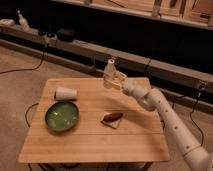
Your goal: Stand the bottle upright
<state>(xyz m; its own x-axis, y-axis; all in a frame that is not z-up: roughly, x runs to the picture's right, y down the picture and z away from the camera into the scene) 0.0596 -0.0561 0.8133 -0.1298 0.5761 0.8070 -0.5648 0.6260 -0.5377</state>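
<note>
The bottle is small, slim and whitish with a narrow capped neck. It is held roughly upright near the far edge of the wooden table, cap up. My gripper is at the bottle's right side, shut on its body. The white arm reaches in from the lower right. I cannot tell whether the bottle's base touches the table top.
A white stubby cup lies on its side at the table's left. A green bowl sits in front of it. A reddish-brown item on a white napkin lies mid-table. A low ledge with cables runs behind. A white spray bottle stands far back left.
</note>
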